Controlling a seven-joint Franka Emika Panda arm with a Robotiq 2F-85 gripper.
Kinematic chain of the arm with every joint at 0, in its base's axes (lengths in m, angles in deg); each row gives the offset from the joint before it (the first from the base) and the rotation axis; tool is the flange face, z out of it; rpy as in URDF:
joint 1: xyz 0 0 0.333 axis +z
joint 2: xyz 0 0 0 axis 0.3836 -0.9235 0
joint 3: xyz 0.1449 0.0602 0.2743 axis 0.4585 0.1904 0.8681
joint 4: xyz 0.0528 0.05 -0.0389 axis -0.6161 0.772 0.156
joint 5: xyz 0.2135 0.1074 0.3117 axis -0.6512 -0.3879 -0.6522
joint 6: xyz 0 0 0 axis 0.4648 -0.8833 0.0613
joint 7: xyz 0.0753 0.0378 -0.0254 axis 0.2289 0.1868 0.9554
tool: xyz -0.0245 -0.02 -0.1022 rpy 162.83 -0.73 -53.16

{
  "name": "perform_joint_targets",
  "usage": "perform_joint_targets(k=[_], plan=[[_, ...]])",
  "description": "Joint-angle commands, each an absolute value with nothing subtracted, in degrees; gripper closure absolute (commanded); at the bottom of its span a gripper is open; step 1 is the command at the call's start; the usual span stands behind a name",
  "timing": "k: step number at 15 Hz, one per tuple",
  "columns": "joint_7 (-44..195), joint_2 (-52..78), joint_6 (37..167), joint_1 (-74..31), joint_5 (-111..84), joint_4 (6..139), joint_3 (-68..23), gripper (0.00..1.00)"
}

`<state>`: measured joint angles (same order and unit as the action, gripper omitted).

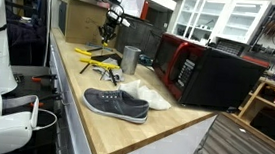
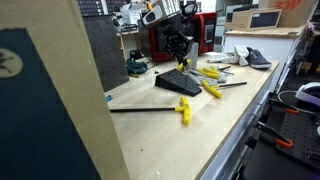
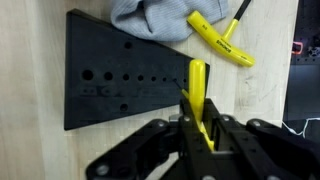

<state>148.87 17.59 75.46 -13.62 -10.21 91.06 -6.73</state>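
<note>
Yellow-handled tool sits clamped between the closed fingers, its handle sticking out past their tips; its thin dark shaft shows over the black block. Just ahead of the fingers and to their left in the wrist view lies a black holder block on the bench. A row of holes runs across the block, large to small, and the held tool's shaft is in one of the small ones. Their number is hard to make out. Beyond the fingers a grey cloth overlaps the block's far edge, cut off by the frame. Beside the cloth lies one yellow T-handle key. In an exterior view three loose yellow handles lie around the block under the fingers. Farther from the fingers stand one steel cup, its inside unseen, and one grey shoe.
</note>
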Motion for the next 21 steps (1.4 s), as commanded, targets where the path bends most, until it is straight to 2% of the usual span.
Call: perform_joint_targets(k=[1, 5, 6, 8, 11, 15, 21], plan=[[148.2, 19.0, 79.3, -13.7, -9.2, 93.1, -6.8, 0.96], [147.4, 19.2, 80.9, -13.6, -9.4, 94.2, -6.8, 0.96], [147.2, 19.3, 81.1, -13.6, -9.5, 94.5, -6.8, 0.6], [146.3, 19.6, 82.1, -13.6, -9.8, 95.1, -6.7, 0.53], [144.5, 20.3, 84.7, -13.8, -11.0, 96.4, -6.7, 0.28], [142.9, 23.4, 86.1, -14.0, -12.8, 98.6, -6.4, 0.01], [138.3, 32.3, 82.1, -13.8, -15.8, 101.3, -7.3, 0.0]])
